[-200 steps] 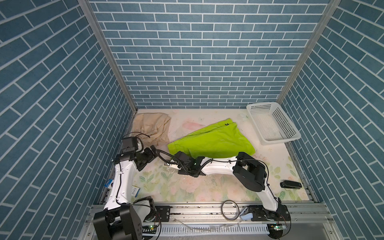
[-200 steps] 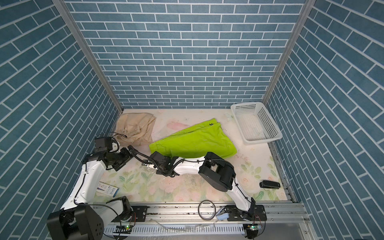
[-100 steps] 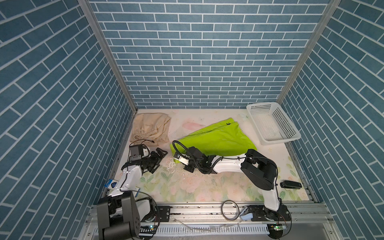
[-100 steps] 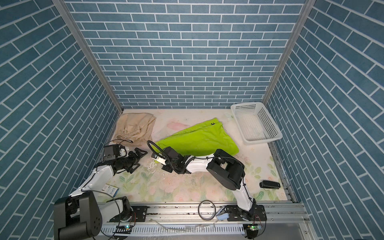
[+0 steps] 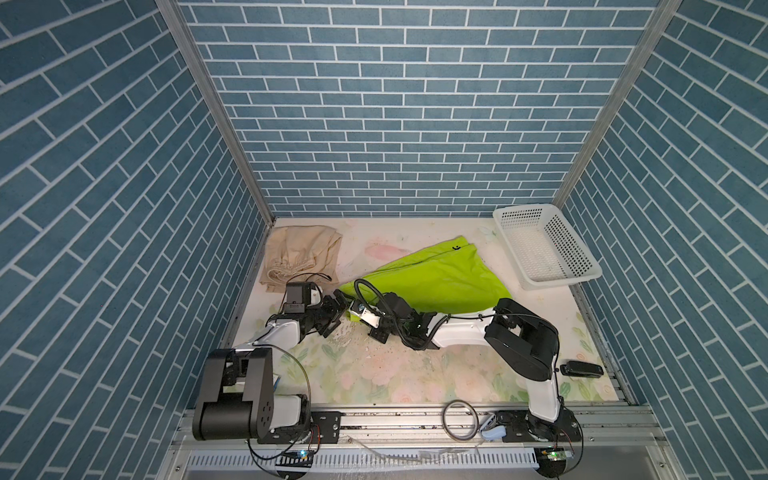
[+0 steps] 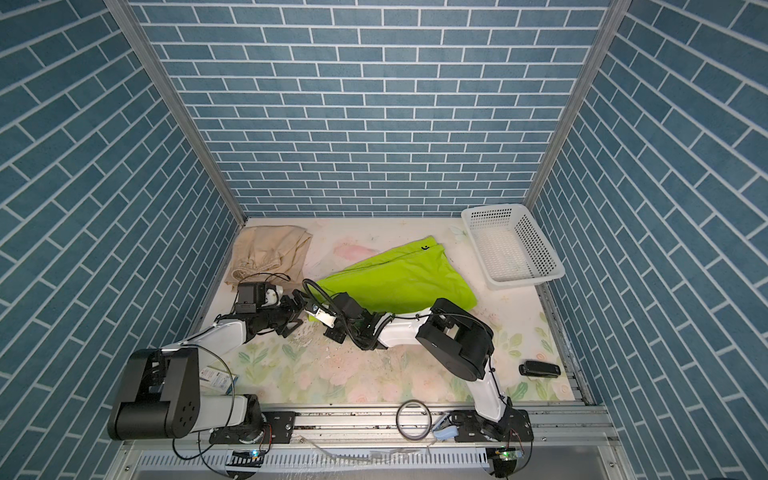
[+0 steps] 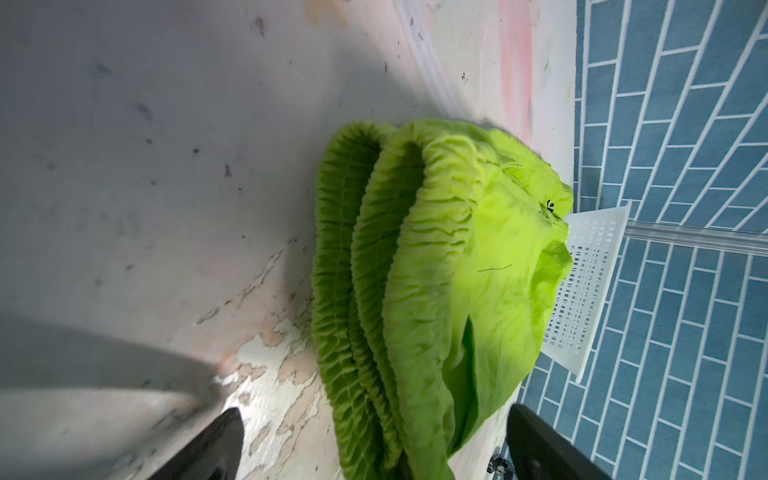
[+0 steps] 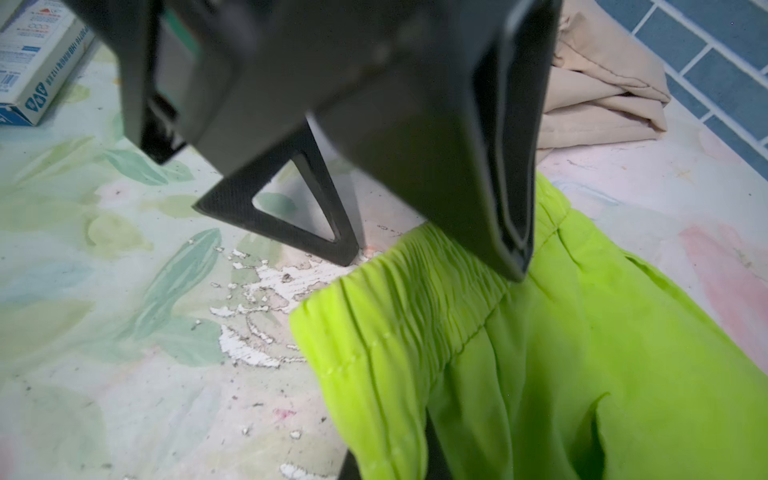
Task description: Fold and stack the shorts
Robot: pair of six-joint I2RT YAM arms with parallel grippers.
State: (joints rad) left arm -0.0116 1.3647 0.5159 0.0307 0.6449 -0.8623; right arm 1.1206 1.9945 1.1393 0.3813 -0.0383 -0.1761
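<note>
Where the flower-print table (image 5: 374, 374) has flaked to white near its front left, I find both grippers low and almost nose to nose.

Item one, left gripper (image 5: 336, 308): fingers (image 7: 216, 444) spread wide, holding nothing. From its wrist camera the gathered waistband of the green shorts sits just ahead, between the two tips.

Item two, right gripper (image 5: 352, 313): fingers closed on a corner of that waistband. In its own wrist view they are mostly buried, with the cloth draped over them.

Item three, green shorts (image 5: 432, 278): folded and lying across the middle of the table. The waistband end is bunched up at the grippers and the hem end points to the far right. A small dark logo (image 5: 456, 248) sits on the far edge.

Item four, beige shorts (image 5: 301, 257): folded in the far left corner against the wall. They lie apart from the green pair, and neither arm is touching them.

Item five, white basket (image 5: 561, 280): in the far right corner, near the hem end of the green shorts but not touching it.

Item six, sundries: a small black device (image 5: 582, 368) at the front right edge of the table, a blue-and-white box (image 8: 29, 70) near the left arm's base, and a cable loop (image 5: 459, 419) on the front rail.
</note>
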